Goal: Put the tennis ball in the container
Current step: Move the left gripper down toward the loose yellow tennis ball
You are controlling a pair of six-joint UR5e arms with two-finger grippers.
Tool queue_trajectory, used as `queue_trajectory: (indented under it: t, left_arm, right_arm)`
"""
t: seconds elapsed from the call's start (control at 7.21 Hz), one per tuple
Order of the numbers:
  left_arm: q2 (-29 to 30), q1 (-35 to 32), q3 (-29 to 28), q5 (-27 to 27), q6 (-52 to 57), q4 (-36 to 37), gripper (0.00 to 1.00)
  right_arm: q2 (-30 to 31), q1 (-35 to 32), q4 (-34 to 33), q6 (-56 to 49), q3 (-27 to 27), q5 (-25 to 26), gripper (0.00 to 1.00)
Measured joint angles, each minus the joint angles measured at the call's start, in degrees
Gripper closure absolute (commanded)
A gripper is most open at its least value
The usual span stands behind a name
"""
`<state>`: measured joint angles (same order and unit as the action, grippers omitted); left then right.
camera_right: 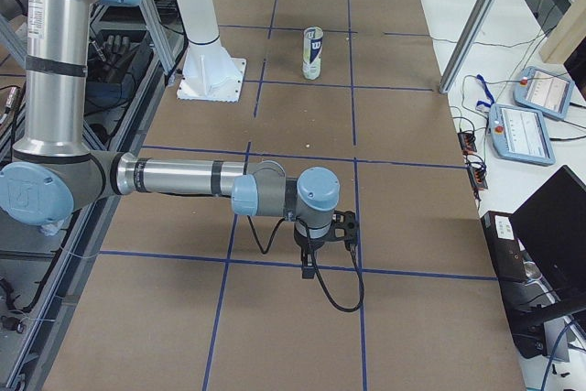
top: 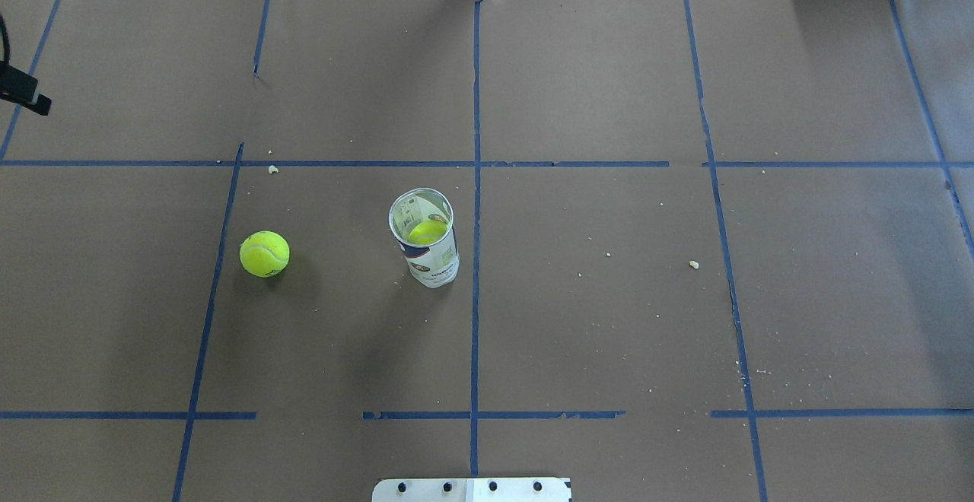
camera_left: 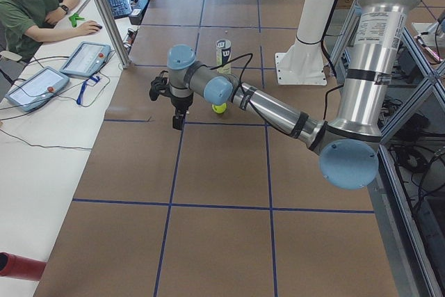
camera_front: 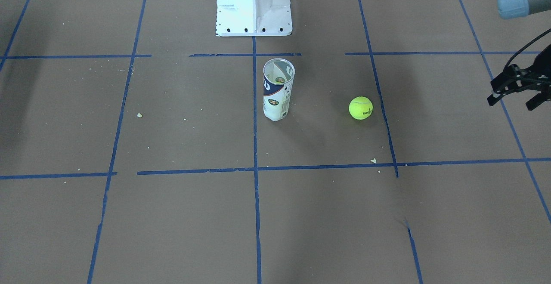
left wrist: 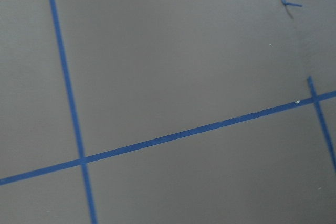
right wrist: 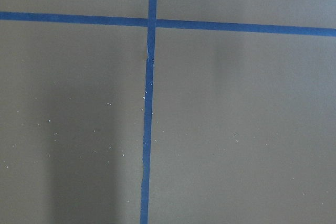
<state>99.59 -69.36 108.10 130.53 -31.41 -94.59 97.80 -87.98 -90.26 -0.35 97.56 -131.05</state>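
The tennis ball (camera_front: 360,108) lies loose on the brown paper, bright yellow-green with a dark logo; it also shows in the overhead view (top: 264,253). The container (camera_front: 278,89) stands upright near the table's middle, a clear can with a white and navy label (top: 428,247). A second yellow-green ball (top: 428,232) sits inside it. My left gripper (camera_front: 514,100) hovers open and empty, far out to the ball's side. My right gripper (camera_right: 314,258) hangs over bare paper far from both, open and empty.
The foot of a white stand is just behind the container. Blue tape lines (top: 475,182) divide the brown paper into squares. Small crumbs (top: 693,264) are scattered about. An operator (camera_left: 38,5) sits at a side desk with tablets. Both wrist views show only paper and tape.
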Motion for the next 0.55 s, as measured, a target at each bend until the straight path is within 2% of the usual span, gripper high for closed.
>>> queue_trajectory:
  t: [0.28,0.55]
  left_arm:
    - [1.37,9.89,2.65,-5.84,-17.53,-4.37,0.0]
    - [1.78,20.07,3.1,-13.67,-29.79,-7.23,0.0]
  right_arm:
    - [-0.04,0.0,0.0,0.0,0.0,0.0,0.0]
    - [0.01,0.0,0.0,0.0,0.0,0.0,0.0]
